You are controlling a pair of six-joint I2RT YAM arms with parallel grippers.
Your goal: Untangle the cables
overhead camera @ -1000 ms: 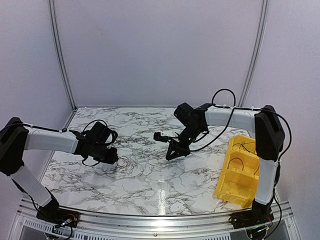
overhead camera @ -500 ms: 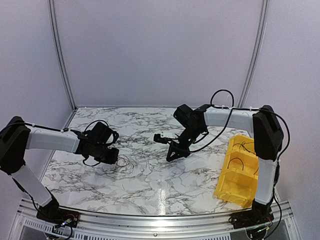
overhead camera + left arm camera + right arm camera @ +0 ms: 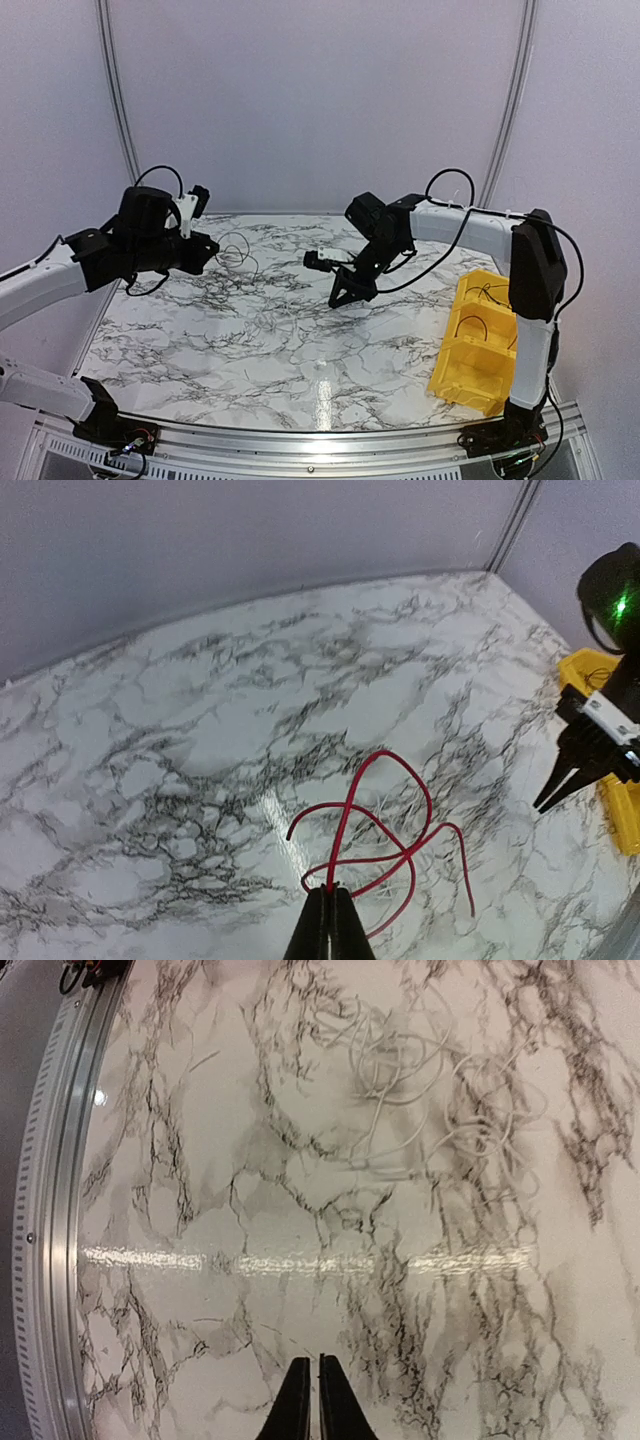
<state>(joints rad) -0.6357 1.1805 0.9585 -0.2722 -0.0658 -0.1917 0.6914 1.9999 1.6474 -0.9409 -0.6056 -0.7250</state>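
Whitish cables (image 3: 400, 1055) lie tangled on the marble surface (image 3: 180, 1160). Beyond them the right tool (image 3: 308, 1365) hovers above the surface, fingers together and empty. Farther left, high above the surface, the left tool (image 3: 328, 892) is clamped on a looping red cable (image 3: 346, 807).

From above, the whitish cables (image 3: 392, 1055) were too thin to trace; the left wrist view's right edge cut off the yellow bin (image 3: 584, 670).

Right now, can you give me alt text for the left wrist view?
The left gripper, shut, pinches a thin red wire, its loose loops above the black-veined white marble table. Right gripper and yellow plastic bin at right edge.
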